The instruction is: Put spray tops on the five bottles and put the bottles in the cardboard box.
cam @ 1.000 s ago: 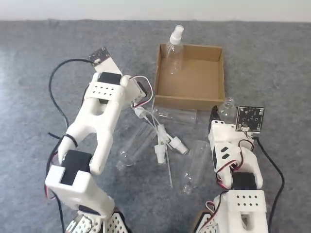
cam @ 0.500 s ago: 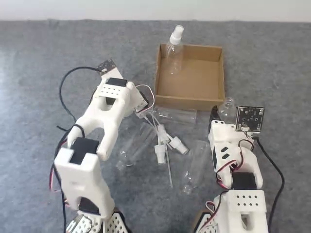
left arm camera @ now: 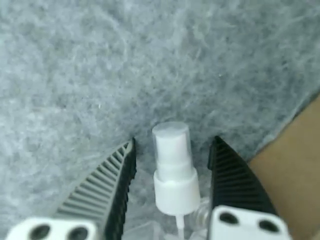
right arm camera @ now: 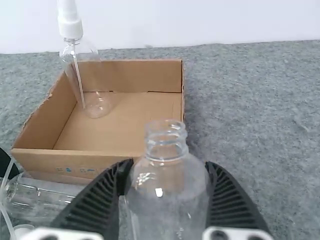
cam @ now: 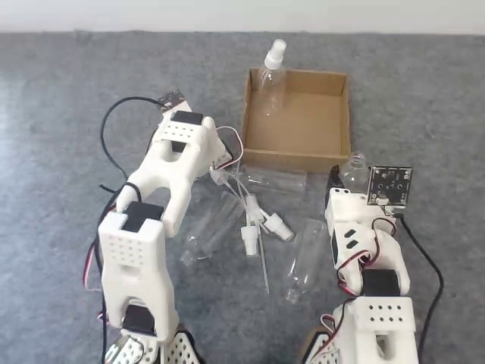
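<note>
**Left gripper**: hovering low over the grey carpet, just left of the cardboard box's near-left corner. Its jaws are standing apart, straddling a white spray top, with a gap showing on either side of it. The spray top's dip tube is pointing back toward the gripper's base. The spray top is resting on the carpet.

**Right gripper**: sitting just near of the box's near-right corner. Its jaws are clamping an open-necked bottle from both sides and holding it upright.

**Cardboard box**: sitting at far centre of the carpet, opening upward.

**Capped bottle**: standing upright in the box's far-left corner and carrying a fitted white spray head, with its tube running down inside.

**First loose bottle**: lying on its side just near of the box's near wall and running along it.

**Second loose bottle**: lying on its side left of centre, just beside the left arm.

**Third loose bottle**: lying on its side right of centre, just left of the right arm.

**Loose tops**: three are lying on the carpet between the second and third loose bottles. They are close together, with their thin tubes trailing across each other.
</note>
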